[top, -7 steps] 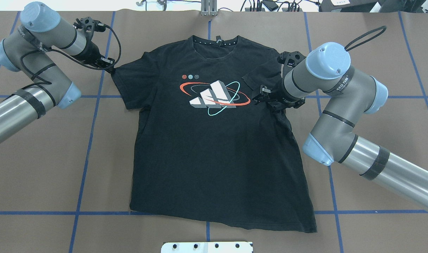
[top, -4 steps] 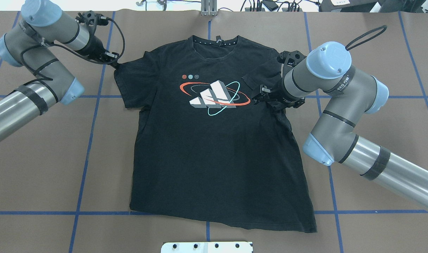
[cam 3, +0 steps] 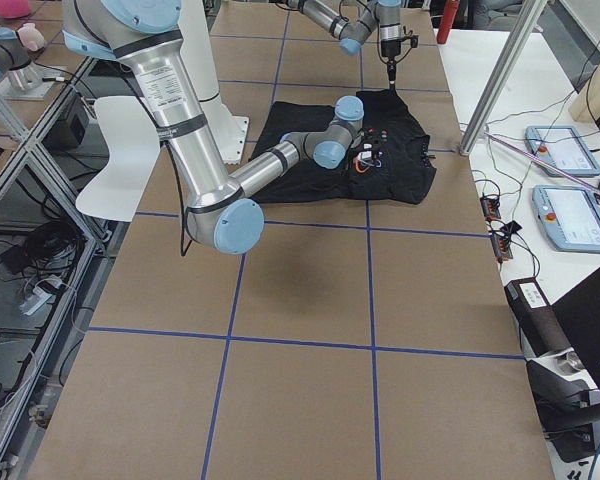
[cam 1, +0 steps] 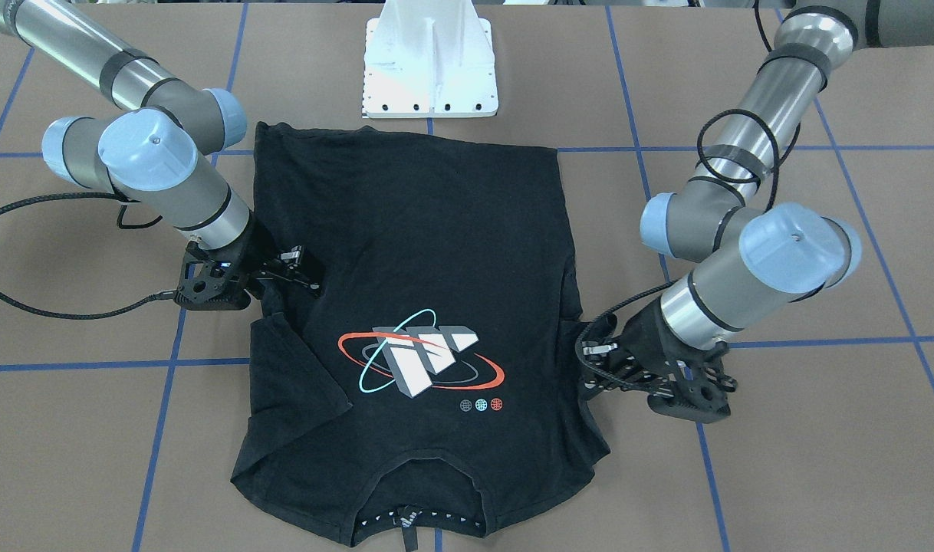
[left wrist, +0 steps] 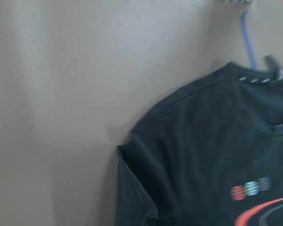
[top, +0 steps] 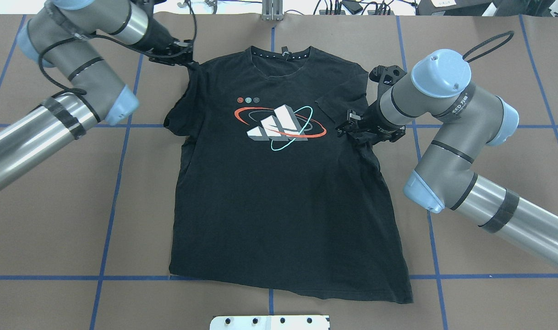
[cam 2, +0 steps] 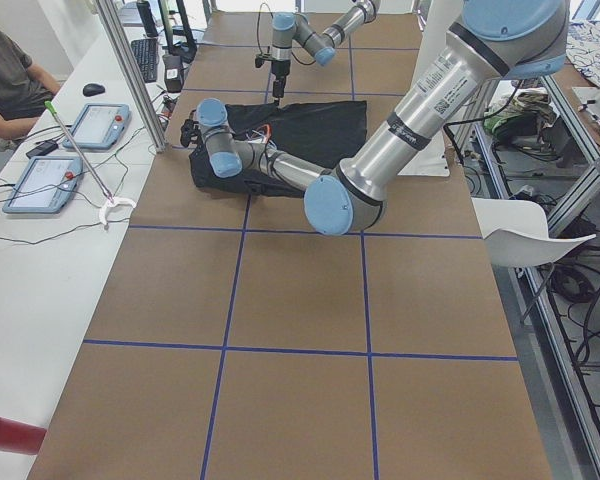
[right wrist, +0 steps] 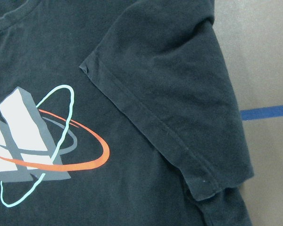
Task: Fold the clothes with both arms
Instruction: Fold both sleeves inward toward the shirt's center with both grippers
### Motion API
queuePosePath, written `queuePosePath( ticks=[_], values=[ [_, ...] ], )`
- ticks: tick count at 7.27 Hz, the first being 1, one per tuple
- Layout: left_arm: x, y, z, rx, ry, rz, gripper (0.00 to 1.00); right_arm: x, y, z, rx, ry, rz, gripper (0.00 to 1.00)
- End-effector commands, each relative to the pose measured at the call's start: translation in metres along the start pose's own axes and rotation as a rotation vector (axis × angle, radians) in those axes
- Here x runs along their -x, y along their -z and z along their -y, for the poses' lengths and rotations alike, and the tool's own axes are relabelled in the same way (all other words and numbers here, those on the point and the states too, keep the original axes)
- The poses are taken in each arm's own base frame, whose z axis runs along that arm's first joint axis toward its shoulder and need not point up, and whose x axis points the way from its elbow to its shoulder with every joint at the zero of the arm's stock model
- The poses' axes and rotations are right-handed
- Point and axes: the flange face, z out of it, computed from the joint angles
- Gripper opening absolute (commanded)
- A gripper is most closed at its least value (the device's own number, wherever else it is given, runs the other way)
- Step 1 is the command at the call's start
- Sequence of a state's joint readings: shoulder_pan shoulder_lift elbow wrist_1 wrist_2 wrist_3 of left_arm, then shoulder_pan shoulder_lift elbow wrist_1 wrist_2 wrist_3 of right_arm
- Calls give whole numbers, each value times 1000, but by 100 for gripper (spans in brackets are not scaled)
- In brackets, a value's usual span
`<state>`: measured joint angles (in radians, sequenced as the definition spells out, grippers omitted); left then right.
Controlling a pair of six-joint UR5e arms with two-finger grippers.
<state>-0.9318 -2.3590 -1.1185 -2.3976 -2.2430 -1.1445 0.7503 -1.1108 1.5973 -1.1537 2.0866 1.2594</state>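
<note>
Shirt (top: 279,206): flat in the middle of the table (top: 68,220), print (top: 281,121) facing up, collar (top: 281,55) on the far side, hem (top: 288,286) on the robot's side.
Right-side sleeve (top: 341,94): turned in over the chest, lying flat just beside the print. Cuff edge neat in the right wrist view. Counted as fold 1, done.
Right claw (top: 344,123): low over the shirt just below that sleeve, near the armpit seam. Fingers look spread, with no cloth between them.
Left-side sleeve (top: 180,105): raised off the table and bunched along the body's edge, running up toward the shoulder. Not yet laid on the chest.
Left claw (top: 186,58): at the shoulder corner, with cloth taut up to it. Fingertips lost against the black fabric, but judged to be pinching the sleeve.
Left wrist view: blurred. Shows the shoulder, part of the collar, and a fold of black cloth hanging close to the lens.
Step in hand: probably fold 2, bringing the left-side sleeve in to mirror the other.
Body: both side edges and the hem unfolded, full length open on the table.
Left to do: set down sleeve 2, then likely fold the 2 sides in and double the length.
Progress: early, about 1 fold finished and 1 under way, with most of the work ahead.
Watch: creases at the left armpit could get trapped under the sleeve when it lands.
</note>
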Motion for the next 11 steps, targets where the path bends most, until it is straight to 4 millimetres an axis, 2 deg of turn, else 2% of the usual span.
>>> queuePosePath(
  ticks=[1, 2, 4, 5, 6, 7, 8, 9, 10, 11],
  values=[
    [-48, -34, -4, -71, 79, 19, 0, -2, 0, 1, 1, -3, -2, 100],
    [-54, -49, 2, -98, 91, 46, 0, -5, -2, 0, 2, -4, -6, 100],
    [-51, -59, -1, -124, 88, 63, 0, -5, -1, 1, 1, -6, -7, 100],
    [-56, -57, -1, -127, 84, 55, 64, -6, -2, 1, 2, -7, -8, 100],
    [-64, -49, -2, -126, 75, 37, 84, -5, 0, 1, -1, -6, -5, 100],
    [-80, -24, -10, -131, 59, -12, 88, -11, 6, -3, -19, -20, -5, 100],
    [-56, -8, -41, -85, 104, -48, 88, -22, 21, -13, -54, -78, 1, 100],
    [-39, 22, -71, -84, 88, -82, 88, -32, 30, -38, -57, -184, 9, 100],
    [-22, 40, -96, -82, 81, -94, 88, -34, 20, -86, -81, -324, 1, 100],
    [-15, 46, -106, -79, 101, -98, 88, -30, 4, -146, -153, -361, -9, 100]
  ],
)
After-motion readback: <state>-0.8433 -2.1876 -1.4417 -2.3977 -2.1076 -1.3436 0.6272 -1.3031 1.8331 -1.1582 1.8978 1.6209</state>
